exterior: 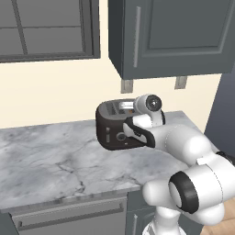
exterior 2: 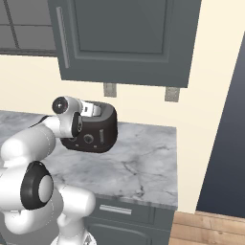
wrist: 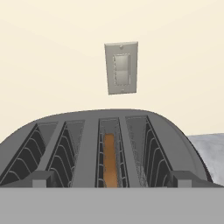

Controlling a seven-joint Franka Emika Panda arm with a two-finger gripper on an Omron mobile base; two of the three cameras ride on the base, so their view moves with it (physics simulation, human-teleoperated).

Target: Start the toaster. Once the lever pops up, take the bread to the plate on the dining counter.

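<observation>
Over toaster (wrist: 105, 148): gripper (wrist: 111, 180) open, empty, just behind slots. Bread (wrist: 109, 161) dead ahead in third slot, long axis running away from hand.

Kitchen: marble counter (exterior: 46, 156), cabinets (exterior: 174, 36), toaster (exterior: 112, 126).

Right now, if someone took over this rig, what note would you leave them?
Pincer: open, empty, hovering just above the toaster's slots.
Toaster: on the marble counter under the wall cabinets, below a wall switch.
Bread: sunk in one of the toaster's middle slots, its edge visible from above.
Done: arm brought to the toaster. Whether the lever has been pressed cannot be told.
Left: confirm toasting, wait for the pop, lift the bread out, carry it to the plate on the dining counter.
</observation>
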